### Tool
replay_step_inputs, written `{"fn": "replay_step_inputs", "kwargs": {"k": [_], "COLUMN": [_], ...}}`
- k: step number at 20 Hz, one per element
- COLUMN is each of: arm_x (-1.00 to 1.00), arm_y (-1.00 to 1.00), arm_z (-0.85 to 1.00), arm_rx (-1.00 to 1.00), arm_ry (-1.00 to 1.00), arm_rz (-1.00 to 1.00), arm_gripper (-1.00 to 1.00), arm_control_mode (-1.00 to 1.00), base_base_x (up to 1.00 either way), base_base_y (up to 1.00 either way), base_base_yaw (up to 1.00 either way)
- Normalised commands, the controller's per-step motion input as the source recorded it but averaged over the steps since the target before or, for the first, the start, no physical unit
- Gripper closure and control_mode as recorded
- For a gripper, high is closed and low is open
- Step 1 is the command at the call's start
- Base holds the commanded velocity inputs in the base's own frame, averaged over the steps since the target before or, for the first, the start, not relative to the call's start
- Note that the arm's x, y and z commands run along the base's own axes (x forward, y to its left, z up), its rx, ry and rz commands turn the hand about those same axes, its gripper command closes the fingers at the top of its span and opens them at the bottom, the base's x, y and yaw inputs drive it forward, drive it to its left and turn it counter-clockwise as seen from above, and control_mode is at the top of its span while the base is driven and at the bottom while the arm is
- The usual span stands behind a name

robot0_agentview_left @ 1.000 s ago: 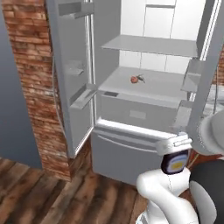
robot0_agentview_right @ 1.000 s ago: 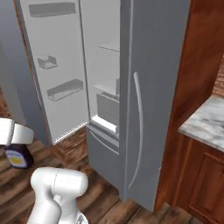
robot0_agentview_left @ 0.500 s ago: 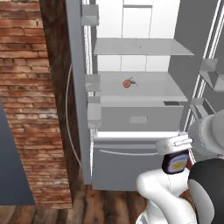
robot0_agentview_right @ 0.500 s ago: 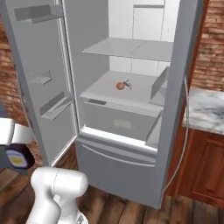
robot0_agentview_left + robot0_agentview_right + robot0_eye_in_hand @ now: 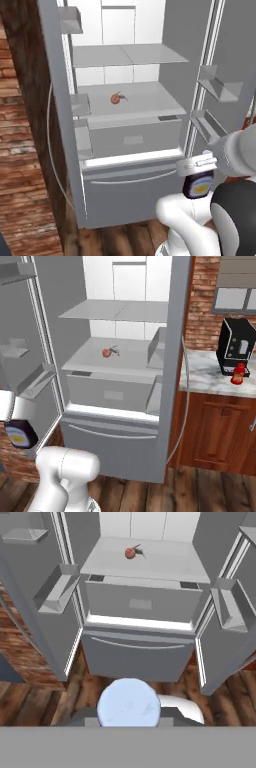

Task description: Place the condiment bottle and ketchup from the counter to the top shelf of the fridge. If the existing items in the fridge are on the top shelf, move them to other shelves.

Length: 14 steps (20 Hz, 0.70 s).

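Note:
My gripper (image 5: 196, 171) is shut on the condiment bottle (image 5: 198, 184), a dark rounded bottle with a yellow-orange patch, held low in front of the open fridge (image 5: 131, 131). From the right base the bottle (image 5: 20, 435) hangs at the lower left. In the hand view its pale round end (image 5: 129, 704) sits at the bottom. The top shelf (image 5: 125, 54) is bare. A red-orange fruit (image 5: 115, 99) and a dark sprig (image 5: 122, 95) lie on the shelf below it. The red ketchup (image 5: 238, 373) stands on the marble counter (image 5: 210, 383).
A black coffee machine (image 5: 237, 345) stands beside the ketchup. Both fridge doors are swung open, with grey bins (image 5: 216, 87) on the right door and bins (image 5: 80, 104) on the left. A drawer (image 5: 142, 603) sits under the fruit's shelf. A brick wall (image 5: 25, 165) rises at left.
The whole picture has shifted: the base has moved, so the fridge now stands head-on and nearer. The bottle stays in the gripper. Fruit and sprig keep their place on the shelf.

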Motion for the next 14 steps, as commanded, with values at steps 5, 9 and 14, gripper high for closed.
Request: {"fn": "replay_step_inputs", "kwargs": {"k": [5,9,14], "arm_x": [0.00,0.00,0.00], "arm_y": [0.00,0.00,0.00], "arm_z": [0.00,0.00,0.00], "arm_rx": [0.00,0.00,0.00], "arm_ry": [0.00,0.00,0.00], "arm_rz": [0.00,0.00,0.00], "arm_gripper": [1.00,1.00,1.00], "arm_control_mode": [1.00,1.00,1.00], "base_base_x": [0.25,0.59,0.66], "base_base_y": [0.00,0.00,0.00], "base_base_yaw": [-0.25,-0.15,-0.07]}}
